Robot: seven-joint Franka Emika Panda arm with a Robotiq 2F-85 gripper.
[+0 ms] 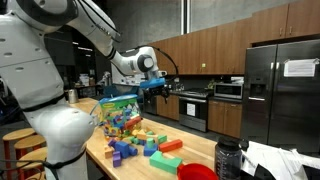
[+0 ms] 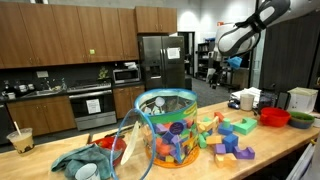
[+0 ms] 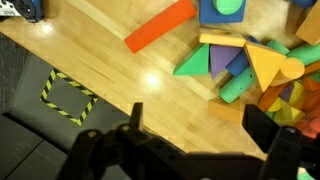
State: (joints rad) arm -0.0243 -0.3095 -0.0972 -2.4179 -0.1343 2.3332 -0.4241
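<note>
Pincer jaws apart, as wide as they go, nothing between them. I see both fingers dark at the bottom of the wrist view, with bare wood in the gap. In both exterior views the pincer hangs high in the air, well above the desk and touching nothing.

Nearest thing is the block pile, loose toy blocks in mixed colours and shapes, heaped on the light wooden desk. In the wrist view it sits up and to the right of the fingers, well apart from them.

What I can make out in the pile:
- orange-red plank, long and flat, lying at a slant on the near edge of the pile, on its own
- green wedge, next to a purple block
- yellow triangle, on top of the others
- blue block with a green round piece on it, at the top edge of the view

In an exterior view the block pile is spread just beside a clear plastic tub that is also full of blocks; a red bowl sits further along the desk. From the opposite side I see the tub in front, the pile to the right of it and a teal cloth beside it.

The wrist view also catches the desk edge and dark floor with a yellow-black tape square.
</note>
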